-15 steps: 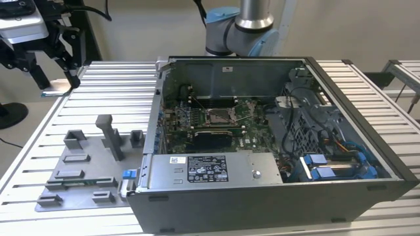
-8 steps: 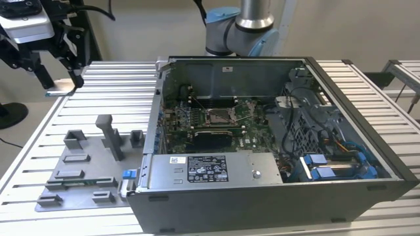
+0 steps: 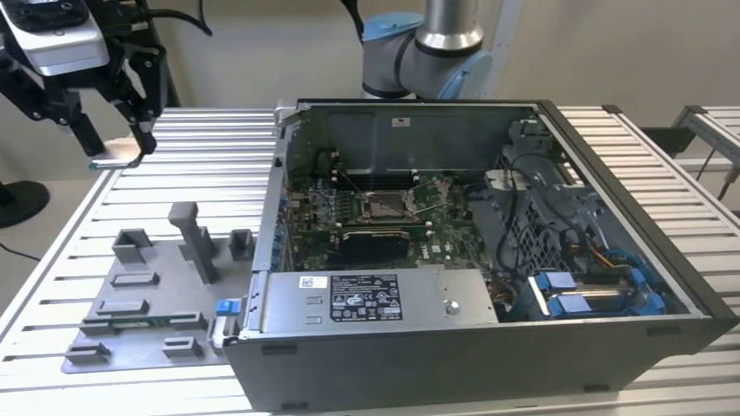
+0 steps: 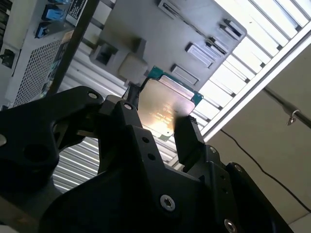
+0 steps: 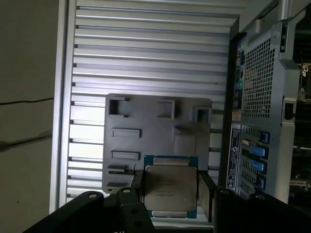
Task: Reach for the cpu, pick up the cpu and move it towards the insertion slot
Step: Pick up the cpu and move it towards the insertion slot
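Hanging over the table [image 3: 208, 139] at the exterior view's left, beside the case [image 3: 463, 364], the gripper [image 3: 116, 149] points down, its fingers [image 5: 206, 194] clamped on two opposite edges of the cpu [image 3: 118, 160]. The cpu is held flat, clear above the tray [image 3: 151, 299]. In both wrist views it shows as a square chip with a pale silver lid and a thin teal rim. The slot [image 3: 384, 205] sits inside the open case, well apart from the cpu.

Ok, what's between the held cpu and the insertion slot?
In the exterior view, bare slatted table, then the computer case's side wall, lie between the cpu and the insertion slot.
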Robot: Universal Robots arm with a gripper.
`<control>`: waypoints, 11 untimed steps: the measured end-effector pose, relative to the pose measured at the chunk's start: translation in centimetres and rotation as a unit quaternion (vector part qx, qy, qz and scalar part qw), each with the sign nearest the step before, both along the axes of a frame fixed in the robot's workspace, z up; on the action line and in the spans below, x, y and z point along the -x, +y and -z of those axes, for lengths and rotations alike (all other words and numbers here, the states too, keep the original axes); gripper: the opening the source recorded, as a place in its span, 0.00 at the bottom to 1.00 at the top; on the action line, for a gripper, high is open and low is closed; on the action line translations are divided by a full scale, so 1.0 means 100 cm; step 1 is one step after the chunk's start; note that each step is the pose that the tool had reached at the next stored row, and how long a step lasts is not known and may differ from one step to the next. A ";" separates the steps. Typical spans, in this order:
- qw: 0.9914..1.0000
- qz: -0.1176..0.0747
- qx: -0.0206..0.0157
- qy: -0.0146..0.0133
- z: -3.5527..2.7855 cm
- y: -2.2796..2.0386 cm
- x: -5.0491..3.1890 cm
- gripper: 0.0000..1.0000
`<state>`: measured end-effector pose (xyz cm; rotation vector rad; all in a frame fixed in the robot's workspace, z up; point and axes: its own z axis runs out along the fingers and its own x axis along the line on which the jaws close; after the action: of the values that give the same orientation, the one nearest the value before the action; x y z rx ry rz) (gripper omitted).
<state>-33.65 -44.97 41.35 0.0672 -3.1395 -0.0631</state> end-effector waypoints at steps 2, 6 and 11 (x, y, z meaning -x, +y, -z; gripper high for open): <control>1.000 0.000 0.000 0.000 0.0000 0.0003 -0.0021 0.00; 1.000 0.000 0.000 0.000 0.0000 0.0008 -0.0060 0.00; 1.000 0.000 0.000 0.000 0.0000 0.0015 -0.0103 0.00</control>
<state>-32.62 -44.82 41.34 0.0672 -3.1395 -0.0632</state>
